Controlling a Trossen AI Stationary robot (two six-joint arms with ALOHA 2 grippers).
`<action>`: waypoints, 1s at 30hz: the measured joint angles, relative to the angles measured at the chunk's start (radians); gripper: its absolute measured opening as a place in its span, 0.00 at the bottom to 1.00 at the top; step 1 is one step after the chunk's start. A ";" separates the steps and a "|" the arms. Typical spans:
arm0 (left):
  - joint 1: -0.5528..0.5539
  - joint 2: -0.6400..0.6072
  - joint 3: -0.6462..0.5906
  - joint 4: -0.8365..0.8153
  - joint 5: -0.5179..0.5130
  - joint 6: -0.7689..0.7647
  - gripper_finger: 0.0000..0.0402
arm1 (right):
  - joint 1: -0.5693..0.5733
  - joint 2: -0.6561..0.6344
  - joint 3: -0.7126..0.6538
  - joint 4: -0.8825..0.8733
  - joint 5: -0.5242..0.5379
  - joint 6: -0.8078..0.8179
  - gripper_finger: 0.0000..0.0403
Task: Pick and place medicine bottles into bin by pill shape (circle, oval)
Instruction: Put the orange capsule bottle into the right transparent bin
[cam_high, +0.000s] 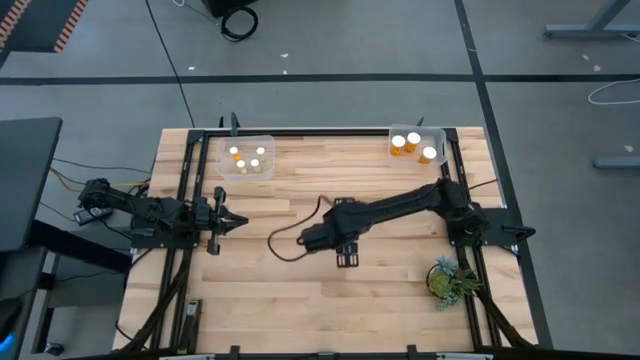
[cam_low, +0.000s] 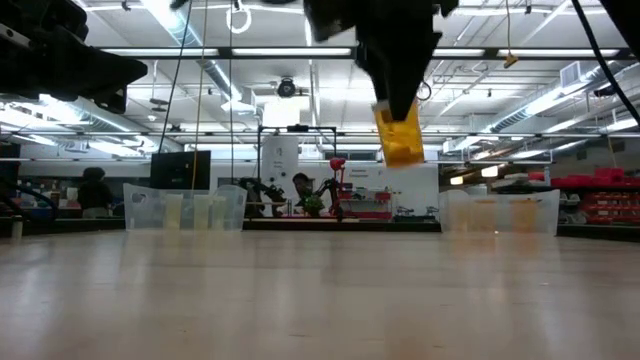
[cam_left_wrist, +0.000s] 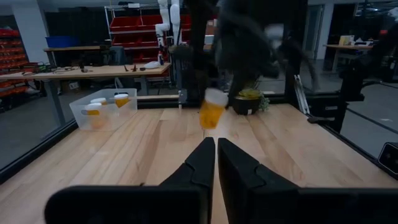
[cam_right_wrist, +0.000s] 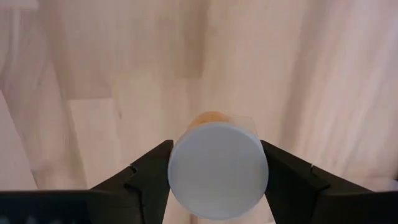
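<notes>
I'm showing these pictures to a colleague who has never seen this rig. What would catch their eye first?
First, the right gripper over mid-table, clamped on a white-capped amber medicine bottle held clear of the wooden table. Next, the two clear bins at the far edge: the left bin holds four bottles, the right bin three. The left gripper waits shut at the table's left side.

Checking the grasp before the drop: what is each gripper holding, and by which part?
The right gripper holds a medicine bottle by its white cap, a finger on each side, lifted off the table. The left gripper holds nothing.
</notes>
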 joint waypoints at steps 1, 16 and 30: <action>0.000 0.000 0.000 0.000 0.000 0.000 0.06 | -0.004 -0.022 0.000 -0.001 0.013 0.007 0.56; 0.000 0.000 0.000 0.000 0.000 0.000 0.07 | -0.057 -0.373 0.000 -0.015 0.129 0.103 0.56; 0.000 0.000 0.000 0.000 0.000 0.000 0.09 | -0.156 -0.444 -0.008 -0.039 0.065 0.126 0.56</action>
